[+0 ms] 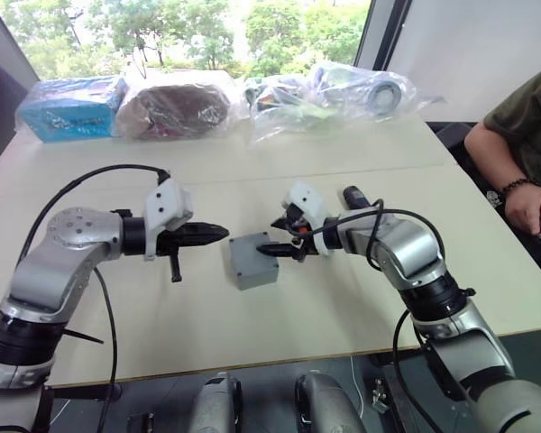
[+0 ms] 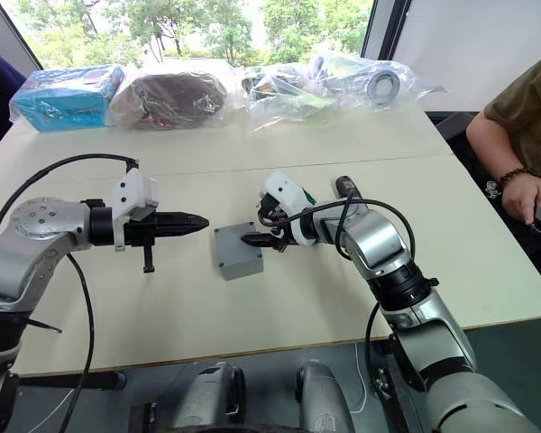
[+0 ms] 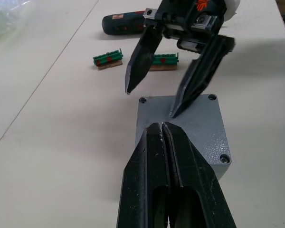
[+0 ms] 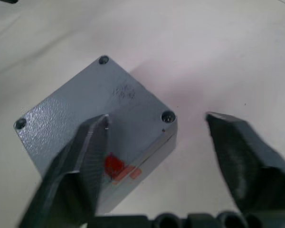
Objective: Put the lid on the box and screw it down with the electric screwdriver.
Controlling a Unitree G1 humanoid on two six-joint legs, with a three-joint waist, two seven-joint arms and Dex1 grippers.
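Right end effector [image 1: 272, 249]: fingers spread apart, holding nothing, tips poised over the far-right corner of the lid [image 1: 252, 256]; one finger [image 4: 80, 164] sits above the lid surface, the other [image 4: 244, 159] off its edge over bare tabletop [image 1: 343, 316]. Whether a tip touches the lid cannot be told.

Left end effector [image 1: 218, 234]: fingers pressed together, empty, pointing toward the box from its left, close to it but apart.

Count: one lid, one box [image 1: 255, 274], one electric screwdriver [image 3: 126, 23], two green circuit pieces [image 3: 108, 59].

Lid: grey, square, rounded corners, seated flush on the grey box; a screw shows in each of the four corner holes seen from the wrist views. The box stands at mid-tabletop between the two end effectors.

Electric screwdriver: black, lying flat on the tabletop beyond the right end effector, untouched. The green pieces lie side by side between it and the box.

Far edge of tabletop: several clear plastic bags [image 1: 338, 90], a blue package [image 1: 72, 108]. A person's arm [image 1: 514, 153] is at the right side.
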